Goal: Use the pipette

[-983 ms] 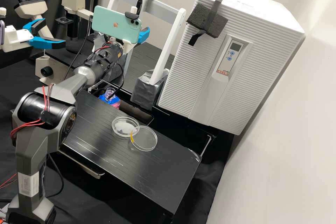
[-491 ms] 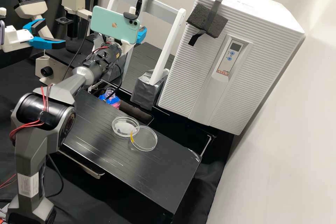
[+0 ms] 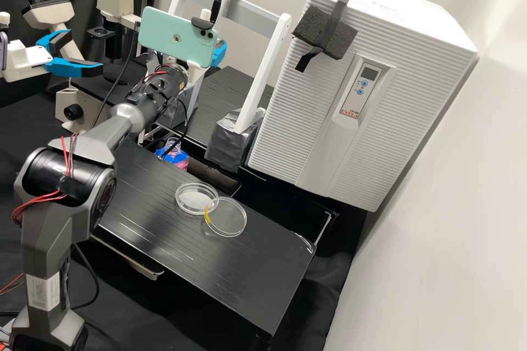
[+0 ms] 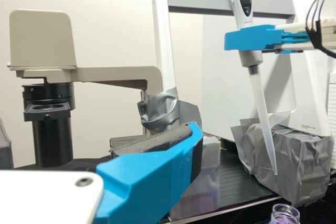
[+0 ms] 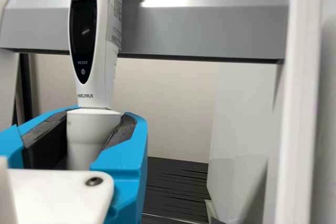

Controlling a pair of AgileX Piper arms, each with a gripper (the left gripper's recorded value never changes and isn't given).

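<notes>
My right gripper [image 5: 86, 129] is shut on the lower body of a grey-and-white electronic pipette [image 5: 94, 51], holding it upright just in front of the white rack's grey crossbar [image 5: 210, 30]. In the left wrist view the right gripper [image 4: 252, 38] holds the pipette [image 4: 244, 9] with its long tip [image 4: 266, 129] above a small open bottle [image 4: 286, 214]. From the high view, the pipette [image 3: 213, 10] rises behind a mint phone mounted on that arm. My left gripper [image 3: 82, 52] is open and holds nothing, far left by the microscope.
A bottle of pink liquid [image 3: 174, 154] stands at the back of the black tray [image 3: 247, 269]. Two clear petri dishes [image 3: 196, 197] [image 3: 226, 217] lie on it. A microscope [image 3: 71, 104], a taped rack foot [image 3: 230, 140] and a large white appliance [image 3: 379, 82] stand around.
The right arm has shifted a little to the left with the pipette in its grip. The left gripper has stayed still.
</notes>
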